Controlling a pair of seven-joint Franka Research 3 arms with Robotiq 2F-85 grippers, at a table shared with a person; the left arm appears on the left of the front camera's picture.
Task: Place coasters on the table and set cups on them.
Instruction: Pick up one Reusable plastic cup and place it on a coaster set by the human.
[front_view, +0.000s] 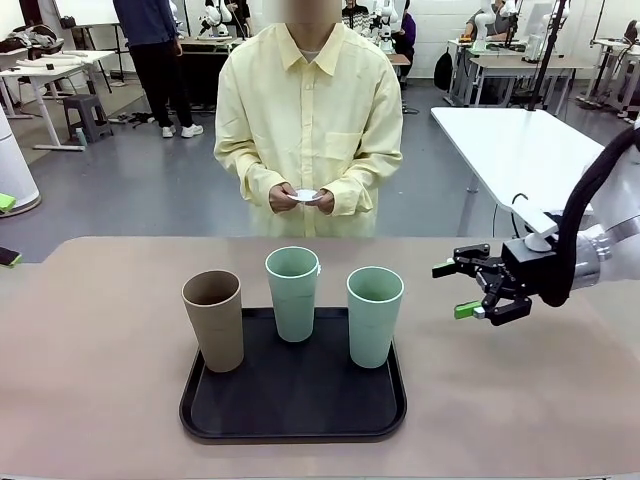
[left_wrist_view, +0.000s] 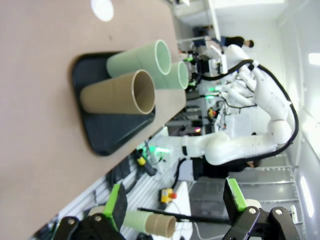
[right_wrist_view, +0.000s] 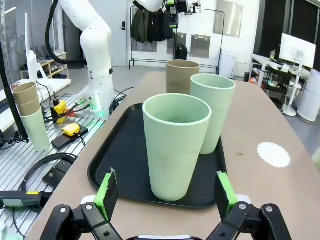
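Hovering over bare tabletop right of the black tray (front_view: 200, 415), the right gripper (front_view: 452, 290) has its jaws apart and empty, well clear of the nearest mint cup (front_view: 374, 316). All three cups stand upright on the tray: the tan cup (front_view: 214, 320) by its left rim, the other mint cup (front_view: 293, 293) at its far rim. The table (front_view: 90, 380) lies open on both sides. One coaster (right_wrist_view: 273, 154) lies flat beyond the tray's far edge; the person's hands (front_view: 283, 198) hold a second coaster (front_view: 304, 195). The left gripper (left_wrist_view: 175, 210) is also spread, holding nothing.
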